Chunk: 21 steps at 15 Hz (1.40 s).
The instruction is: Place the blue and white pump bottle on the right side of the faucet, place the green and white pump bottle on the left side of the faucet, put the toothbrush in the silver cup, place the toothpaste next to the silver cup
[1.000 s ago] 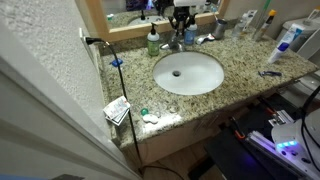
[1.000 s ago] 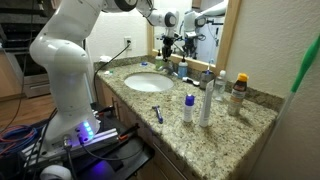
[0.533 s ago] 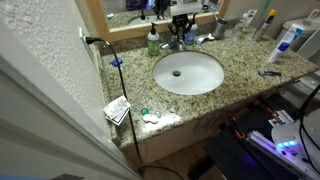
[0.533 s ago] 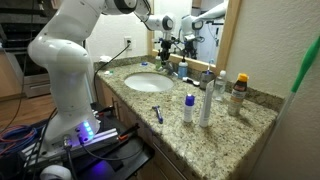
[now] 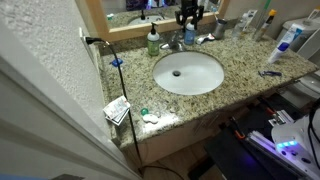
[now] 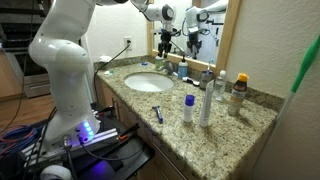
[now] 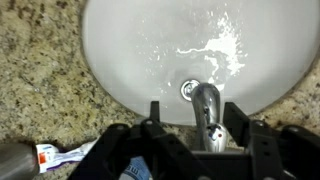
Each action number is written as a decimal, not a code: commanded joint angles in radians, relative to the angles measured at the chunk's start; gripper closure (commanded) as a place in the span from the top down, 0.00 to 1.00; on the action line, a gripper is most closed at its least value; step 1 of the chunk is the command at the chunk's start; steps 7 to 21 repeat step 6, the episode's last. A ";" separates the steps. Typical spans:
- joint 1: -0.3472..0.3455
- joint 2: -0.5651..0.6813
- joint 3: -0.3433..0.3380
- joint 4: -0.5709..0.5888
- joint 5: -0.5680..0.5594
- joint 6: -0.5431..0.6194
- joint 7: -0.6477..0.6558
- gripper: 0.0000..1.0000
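My gripper [image 5: 188, 17] hangs open above the back of the sink, holding nothing. In the wrist view its jaws [image 7: 197, 112] stand wide on either side of the chrome faucet [image 7: 206, 108] below. The blue and white pump bottle [image 5: 190, 35] stands just right of the faucet [image 5: 176, 43]; its label [image 7: 135, 172] shows under the gripper body. The green and white pump bottle [image 5: 152, 40] stands left of the faucet. The silver cup [image 7: 14, 160] lies at the wrist view's lower left, with the toothpaste [image 7: 66, 155] beside it. I cannot make out the toothbrush.
The white basin [image 5: 188, 72] fills the counter's middle. Tall white-and-blue bottles [image 6: 207, 95] stand at one end, with a blue-handled item [image 5: 268, 72] nearby. A cable [image 5: 115, 62] and small items [image 5: 118, 108] sit by the wall. A mirror backs the counter.
The gripper has opened and lifted. The blue and white pump bottle stays standing to the right of the faucet.
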 commanded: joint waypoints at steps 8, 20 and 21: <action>-0.097 -0.189 0.007 -0.080 -0.012 -0.184 -0.231 1.00; -0.097 -0.189 0.007 -0.080 -0.012 -0.184 -0.231 1.00; -0.097 -0.189 0.007 -0.080 -0.012 -0.184 -0.231 1.00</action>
